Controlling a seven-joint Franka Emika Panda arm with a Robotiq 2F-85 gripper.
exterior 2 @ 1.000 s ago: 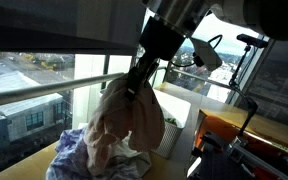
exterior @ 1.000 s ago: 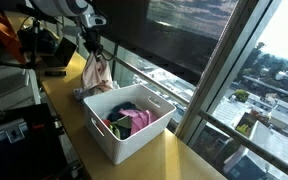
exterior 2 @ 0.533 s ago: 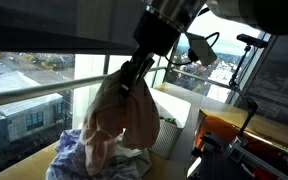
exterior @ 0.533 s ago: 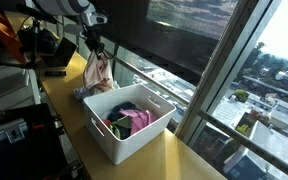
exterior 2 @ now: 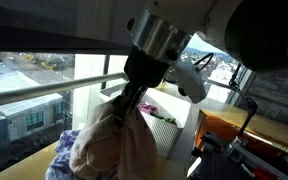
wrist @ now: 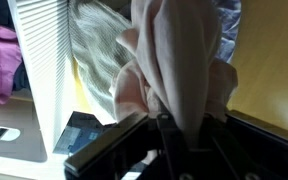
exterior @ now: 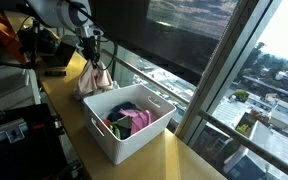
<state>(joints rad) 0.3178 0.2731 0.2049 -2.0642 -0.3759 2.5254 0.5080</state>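
Note:
My gripper (exterior: 92, 62) hangs over the yellow table beside the white basket (exterior: 134, 142), with its jaws opening on the top of a pale pink cloth (exterior: 94, 81). The cloth (exterior 2: 114, 148) hangs bunched below the gripper (exterior 2: 125, 106), and its lower part rests on a blue patterned cloth (exterior 2: 60, 162) on the table. In the wrist view the pink cloth (wrist: 176, 60) runs down into the gripper (wrist: 174, 126) between the two fingers. A grey striped cloth (wrist: 99, 50) lies beside it, next to the ribbed basket wall (wrist: 44, 70).
The basket holds pink and dark garments (exterior: 129, 119). A window railing (exterior: 154, 75) runs along the table's far side. Dark equipment and cables (exterior: 29, 45) stand at the table's far end. A black frame (exterior 2: 246, 70) stands beyond the basket (exterior 2: 170, 135).
The arm has come down and the pink cloth has sunk lower, bunching onto the pile on the table. The basket has not moved.

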